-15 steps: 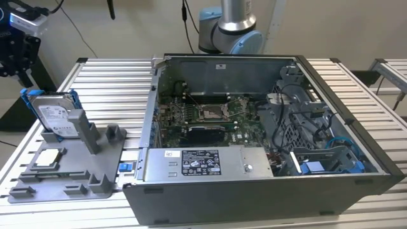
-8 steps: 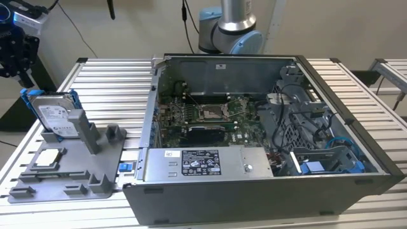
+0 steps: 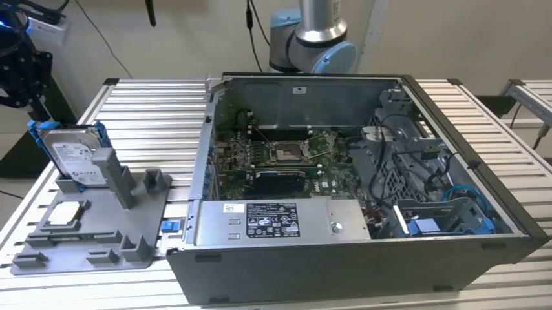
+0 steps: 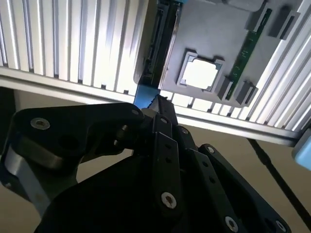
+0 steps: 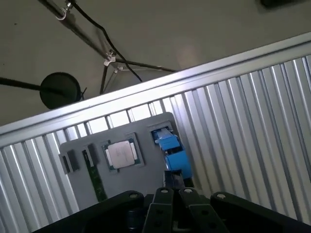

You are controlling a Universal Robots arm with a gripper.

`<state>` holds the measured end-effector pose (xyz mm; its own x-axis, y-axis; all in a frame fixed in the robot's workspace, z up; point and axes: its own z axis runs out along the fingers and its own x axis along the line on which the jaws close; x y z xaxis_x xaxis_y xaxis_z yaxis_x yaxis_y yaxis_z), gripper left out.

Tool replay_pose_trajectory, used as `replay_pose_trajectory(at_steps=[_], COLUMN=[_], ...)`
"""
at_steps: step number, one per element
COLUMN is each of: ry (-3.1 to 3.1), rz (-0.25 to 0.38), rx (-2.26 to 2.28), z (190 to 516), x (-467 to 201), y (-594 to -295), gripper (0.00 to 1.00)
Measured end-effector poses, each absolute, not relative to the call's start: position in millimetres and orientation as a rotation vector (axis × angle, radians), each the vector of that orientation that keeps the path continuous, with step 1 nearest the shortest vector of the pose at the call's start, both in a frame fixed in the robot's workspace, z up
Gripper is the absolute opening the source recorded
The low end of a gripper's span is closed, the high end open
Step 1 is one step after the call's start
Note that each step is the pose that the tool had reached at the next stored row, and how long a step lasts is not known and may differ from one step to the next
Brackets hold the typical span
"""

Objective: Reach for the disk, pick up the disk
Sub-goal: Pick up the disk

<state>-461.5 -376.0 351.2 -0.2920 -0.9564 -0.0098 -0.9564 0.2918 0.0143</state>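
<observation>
Disk (image 3: 74,155) stands upright on edge in a slot at the far end of the grey tray (image 3: 103,239), label towards the exterior camera, blue bracket round its sides. The tray lies on the slatted worktop (image 3: 147,110) at the exterior view's left, just beside the open case.

Gripper (image 3: 19,84) hangs above the disk and a little towards the exterior view's left, apart from it. Fingers appear drawn together, with nothing between them.

Second wrist view: gripper (image 4: 158,109) links converge on one tip. The bracket's blue corner shows just past that tip; contact cannot be judged there. Disk (image 4: 158,43) is seen edge-on from above, dark connector side showing. Chip (image 4: 200,75) and a green memory stick (image 4: 250,41) sit in tray recesses beyond it.

First wrist view: gripper (image 5: 176,191) seen from its other side, with the disk (image 5: 170,145) showing as blue bracket just past the tip and the chip (image 5: 121,154) beside it. This view also takes in the worktop's edge and the floor with cables.

Exterior view alone gives the label face, the case interior and the arm (image 3: 315,32), whose base joint rises behind the case.
</observation>
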Motion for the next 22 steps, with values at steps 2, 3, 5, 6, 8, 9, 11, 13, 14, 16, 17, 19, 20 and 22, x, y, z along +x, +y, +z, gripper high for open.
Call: replay_pose_trajectory(at_steps=[2,3,5,6,8,9,11,13,14,16,17,19,20,22], ry=[-2.495,-2.48,-2.457,-2.449,-2.447,-2.447,-2.447,-2.447,-2.447,-2.446,-2.446,-2.446,-2.446,-2.446], rz=[-0.027,-0.027,-0.027,-0.027,-0.027,-0.027,-0.027,-0.027,-0.027,-0.027,-0.027,-0.027,-0.027,-0.027], rx=[1.908,1.927,1.957,1.967,1.968,1.968,1.969,1.969,1.969,1.969,1.969,1.97,1.97,1.97], z=[351.0,350.9,350.6,350.6,350.7,350.7,350.7,350.8,350.7,350.8,350.7,350.7,350.7,350.8], x=[-461.5,-461.5,-461.5,-461.5,-461.5,-461.5,-461.5,-461.5,-461.5,-461.5,-461.5,-461.5,-461.5,-461.5], y=[-376.0,-375.9,-375.7,-375.3,-375.4,-375.4,-375.4,-375.4,-375.3,-375.4,-375.4,-375.4,-375.4,-375.4], gripper=[0.0,0.0,0.0,0.0,0.0,0.0,0.0,1.0,1.0,1.0,1.0,1.0,1.0,1.0])
